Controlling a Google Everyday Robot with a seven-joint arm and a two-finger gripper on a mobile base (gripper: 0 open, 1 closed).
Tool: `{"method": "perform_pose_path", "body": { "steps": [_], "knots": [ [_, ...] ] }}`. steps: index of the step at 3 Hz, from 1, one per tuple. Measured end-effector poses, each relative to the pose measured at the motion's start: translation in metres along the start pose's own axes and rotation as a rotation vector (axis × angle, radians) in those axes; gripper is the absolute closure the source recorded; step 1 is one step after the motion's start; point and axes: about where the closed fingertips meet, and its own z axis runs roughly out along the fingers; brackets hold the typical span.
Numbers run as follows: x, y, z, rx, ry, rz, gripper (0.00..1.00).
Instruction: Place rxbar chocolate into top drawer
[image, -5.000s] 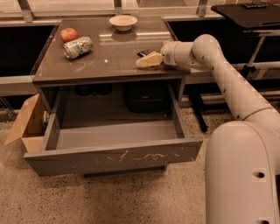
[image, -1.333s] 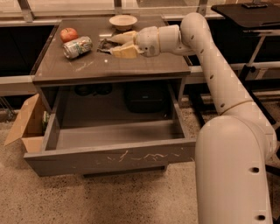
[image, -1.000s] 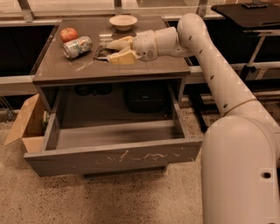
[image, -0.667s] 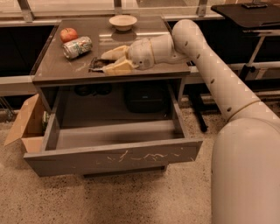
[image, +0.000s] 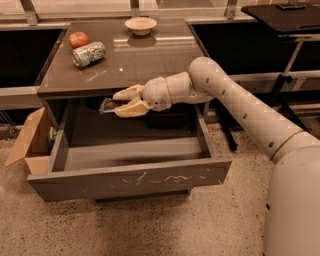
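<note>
One gripper (image: 120, 103) above one top drawer (image: 131, 181)

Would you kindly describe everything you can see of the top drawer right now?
The top drawer is wide, shallow and grey, and stands pulled out. White scratches cross its front panel; a black case and dark round things lie at its back. The gripper hangs above its back part, fingers closed on the rxbar chocolate. A cardboard box stands beside its left end.

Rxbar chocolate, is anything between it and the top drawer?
Nothing visible does. The gripper, shut on the rxbar chocolate, holds it over the open top drawer, by the front edge of the table, with only air beneath.
</note>
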Motion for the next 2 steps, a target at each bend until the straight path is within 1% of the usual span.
{"method": "perform_pose_path", "body": {
  "steps": [1, 2],
  "knots": [
    [0.0, 0.0, 0.0, 0.0, 0.0, 0.001, 1.0],
    [0.024, 0.002, 0.017, -0.033, 0.008, 0.054, 1.0]
  ]
}}
